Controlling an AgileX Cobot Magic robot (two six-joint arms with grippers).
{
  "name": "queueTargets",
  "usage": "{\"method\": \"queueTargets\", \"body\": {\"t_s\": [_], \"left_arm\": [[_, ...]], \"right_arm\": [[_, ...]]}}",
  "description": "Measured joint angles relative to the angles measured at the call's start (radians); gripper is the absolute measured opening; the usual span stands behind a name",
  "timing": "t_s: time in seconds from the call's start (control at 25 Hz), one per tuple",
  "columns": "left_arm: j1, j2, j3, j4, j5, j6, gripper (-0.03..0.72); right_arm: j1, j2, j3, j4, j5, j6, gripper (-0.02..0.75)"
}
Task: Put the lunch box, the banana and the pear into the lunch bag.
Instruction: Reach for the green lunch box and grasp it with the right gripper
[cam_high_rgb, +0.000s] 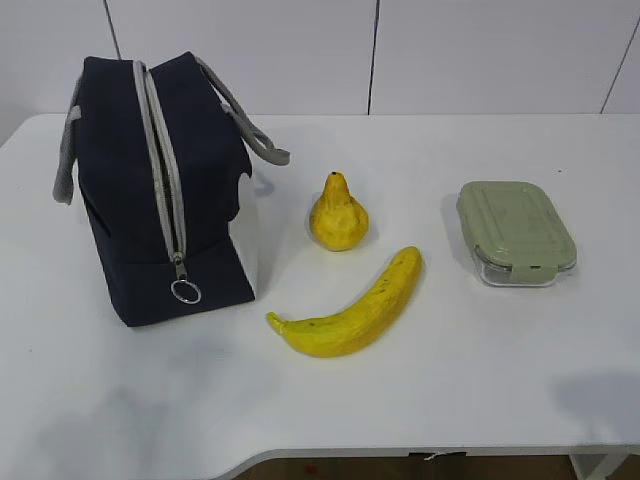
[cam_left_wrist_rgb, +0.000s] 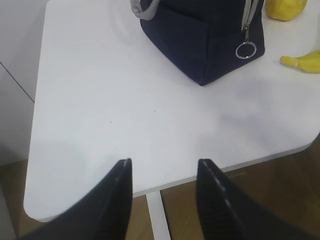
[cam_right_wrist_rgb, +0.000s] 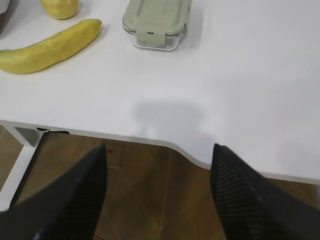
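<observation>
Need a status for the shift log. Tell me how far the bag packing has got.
Done: nothing. The bag looks zipped shut, ring pull at its front end. In hand: nothing; the left gripper and right gripper are open and empty, near the table edge. Left: unzip, then load the box, banana and pear, all on the table.

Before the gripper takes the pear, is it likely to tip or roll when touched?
The pear stands upright on a rounded base with a narrow neck, so a side push would probably topple it and let it roll. Its skin looks smooth, so the open right gripper may slip unless it closes around the wide lower part.
</observation>
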Motion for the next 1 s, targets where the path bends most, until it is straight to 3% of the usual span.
{"method": "queueTargets", "body": {"t_s": [1.0], "left_arm": [[0.0, 0.0, 0.0, 0.0, 0.0, 0.0, 0.308]], "right_arm": [[0.0, 0.0, 0.0, 0.0, 0.0, 0.0, 0.521]]}}
